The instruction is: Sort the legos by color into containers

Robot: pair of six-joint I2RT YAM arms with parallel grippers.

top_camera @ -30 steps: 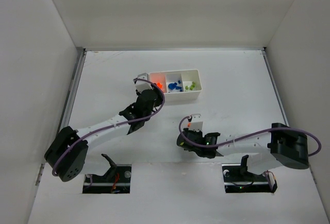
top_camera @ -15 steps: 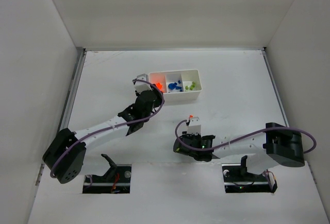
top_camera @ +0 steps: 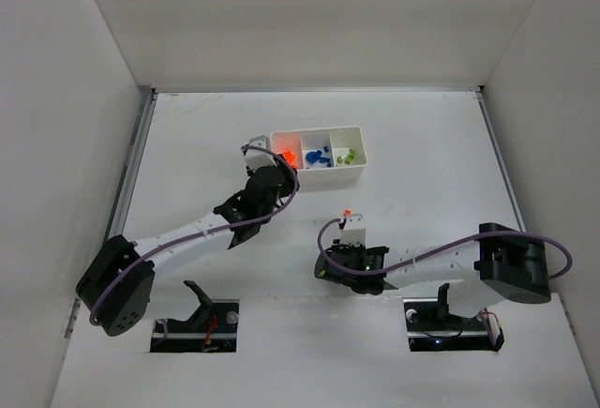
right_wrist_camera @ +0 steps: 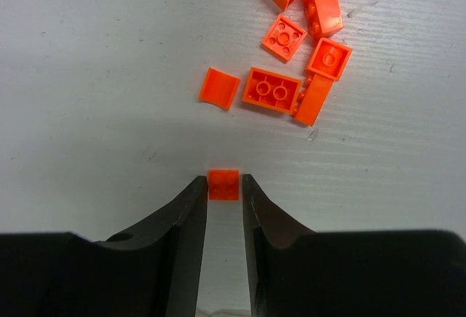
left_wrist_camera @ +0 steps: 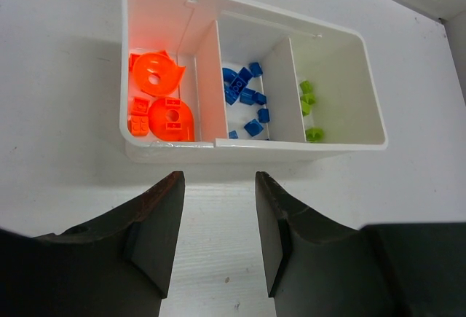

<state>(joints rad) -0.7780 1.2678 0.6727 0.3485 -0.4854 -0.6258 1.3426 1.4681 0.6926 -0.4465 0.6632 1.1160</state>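
Observation:
The white three-compartment tray (top_camera: 319, 129) sits at the back centre. In the left wrist view the tray (left_wrist_camera: 255, 149) holds orange pieces (left_wrist_camera: 164, 95) on the left, blue bricks (left_wrist_camera: 244, 95) in the middle and yellow-green bricks (left_wrist_camera: 309, 109) on the right. My left gripper (left_wrist_camera: 218, 178) is open and empty, just short of the tray's near wall; it also shows in the top view (top_camera: 277, 181). My right gripper (right_wrist_camera: 224, 186) is closing on a small orange brick (right_wrist_camera: 224, 184) at its fingertips, low over the table. Several loose orange bricks (right_wrist_camera: 298, 47) lie just beyond it.
In the top view my right gripper (top_camera: 347, 220) is near the table's middle with an orange speck (top_camera: 347, 212) at its tip. White walls enclose the table on three sides. Both arm bases sit at the near edge.
My right arm has shifted slightly left and towards the near edge over the last second. My left arm has barely shifted and stays by the tray.

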